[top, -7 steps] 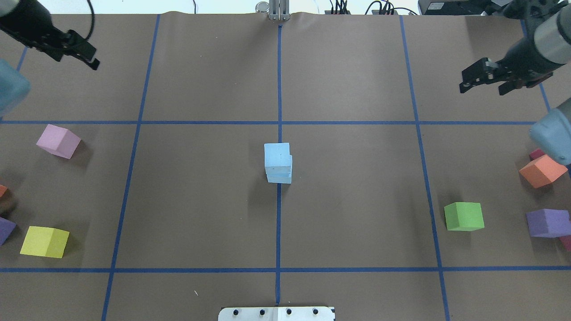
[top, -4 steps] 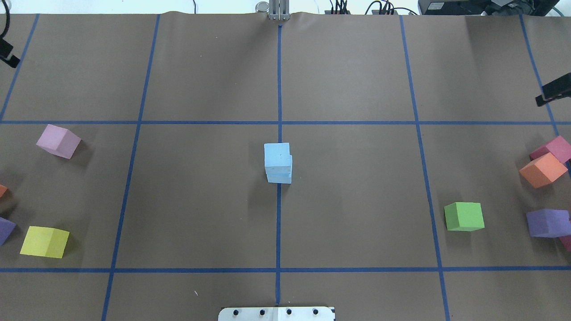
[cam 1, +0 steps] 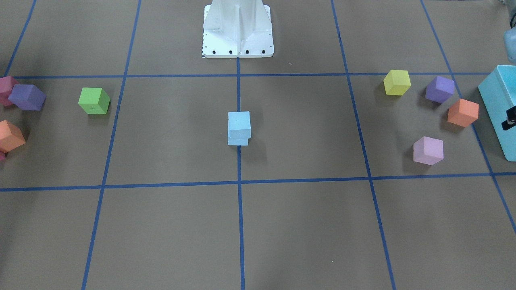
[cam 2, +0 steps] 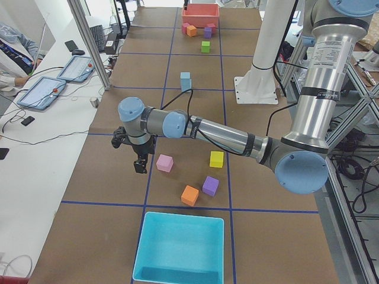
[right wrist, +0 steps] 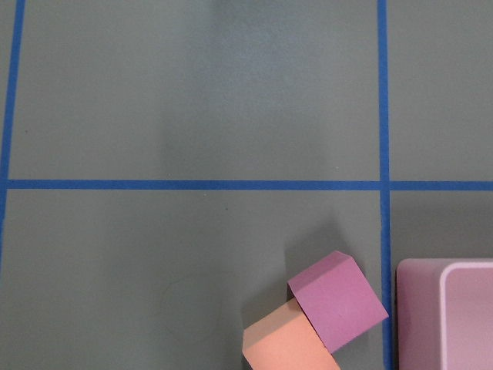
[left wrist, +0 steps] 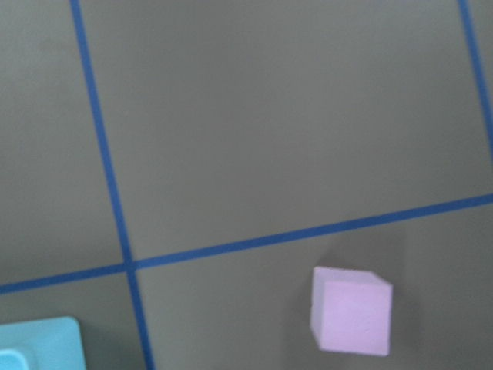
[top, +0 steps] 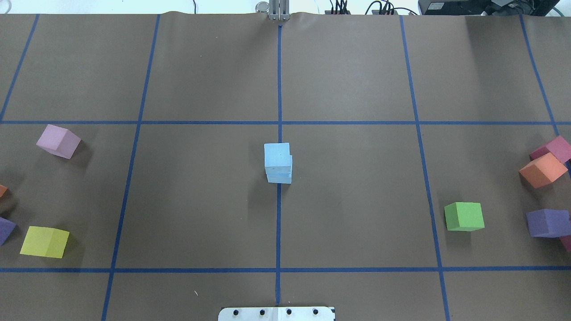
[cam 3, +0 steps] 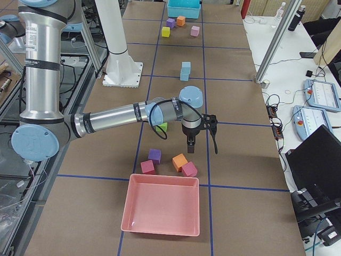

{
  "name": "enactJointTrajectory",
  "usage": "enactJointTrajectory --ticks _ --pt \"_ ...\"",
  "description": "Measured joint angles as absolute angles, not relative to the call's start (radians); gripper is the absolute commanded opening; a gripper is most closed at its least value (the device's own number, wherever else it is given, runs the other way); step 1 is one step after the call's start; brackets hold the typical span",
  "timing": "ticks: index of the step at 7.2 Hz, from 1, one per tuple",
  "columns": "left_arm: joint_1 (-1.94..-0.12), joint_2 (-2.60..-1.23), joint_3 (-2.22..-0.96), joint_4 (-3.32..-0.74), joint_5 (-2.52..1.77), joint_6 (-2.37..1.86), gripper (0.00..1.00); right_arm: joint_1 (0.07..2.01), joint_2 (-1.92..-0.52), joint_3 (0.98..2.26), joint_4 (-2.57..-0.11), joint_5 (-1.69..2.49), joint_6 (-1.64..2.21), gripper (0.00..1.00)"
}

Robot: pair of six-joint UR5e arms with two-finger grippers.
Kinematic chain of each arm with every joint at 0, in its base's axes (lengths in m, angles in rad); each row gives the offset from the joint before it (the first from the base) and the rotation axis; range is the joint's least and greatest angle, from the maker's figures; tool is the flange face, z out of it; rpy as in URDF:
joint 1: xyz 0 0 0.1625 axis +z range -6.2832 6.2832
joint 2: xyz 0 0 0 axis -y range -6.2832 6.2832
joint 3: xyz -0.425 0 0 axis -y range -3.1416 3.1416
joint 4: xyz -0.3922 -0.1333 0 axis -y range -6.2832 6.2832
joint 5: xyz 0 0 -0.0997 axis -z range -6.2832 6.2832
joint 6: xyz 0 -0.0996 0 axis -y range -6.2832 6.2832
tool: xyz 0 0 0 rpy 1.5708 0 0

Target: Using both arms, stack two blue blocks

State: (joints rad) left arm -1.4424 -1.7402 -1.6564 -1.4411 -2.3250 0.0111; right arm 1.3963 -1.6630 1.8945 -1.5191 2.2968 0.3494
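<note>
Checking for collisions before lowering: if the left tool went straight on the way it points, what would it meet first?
Probably bare table paper: the left tool points down, beside the pink cube, not over it. Depth is uncertain.

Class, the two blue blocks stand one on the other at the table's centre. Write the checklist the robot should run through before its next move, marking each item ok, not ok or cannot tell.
1. The upper blue block rests on the lower blue block: ok.
2. Their edges are flush: not ok, a small offset shows from overhead.
3. Both blocks stand upright: ok.
4. The left gripper is well away from them, beside the pink cube: ok.
5. The right gripper is well away from them, near the orange cube: ok.
6. Jaws open or shut: cannot tell from the side views.
</note>
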Motion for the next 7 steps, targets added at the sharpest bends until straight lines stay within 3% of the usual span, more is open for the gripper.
enactJointTrajectory --ticks 7 --pt "-1.486 -1.671 -1.636 -1.44 -2.382 0.076 0.99 1.414 -1.689 1.904 -1.519 2.315 0.348 1.0"
